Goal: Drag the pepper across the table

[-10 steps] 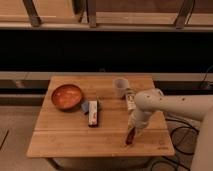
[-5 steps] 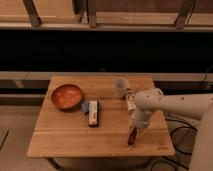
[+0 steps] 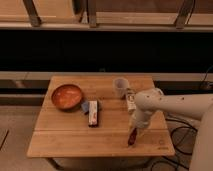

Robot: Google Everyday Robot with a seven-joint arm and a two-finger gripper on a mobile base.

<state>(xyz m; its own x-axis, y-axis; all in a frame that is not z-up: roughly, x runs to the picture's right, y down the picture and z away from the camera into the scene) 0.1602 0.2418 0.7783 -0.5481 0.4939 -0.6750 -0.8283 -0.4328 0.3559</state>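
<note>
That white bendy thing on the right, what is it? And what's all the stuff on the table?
It is a robot's arm. At its end is a gripper, a hand with just two fingers, reaching down to the near right part of the table. Right under it lies a small dark red pepper, which the robot is meant to drag across the wood. The fingers are opening, not squeezing it.

There is one picture, taken from above and in front of the table, looking down.

Also on the table: an orange bowl on the left, a white-and-red packet in the middle, and a small pale cup near the back.
</note>
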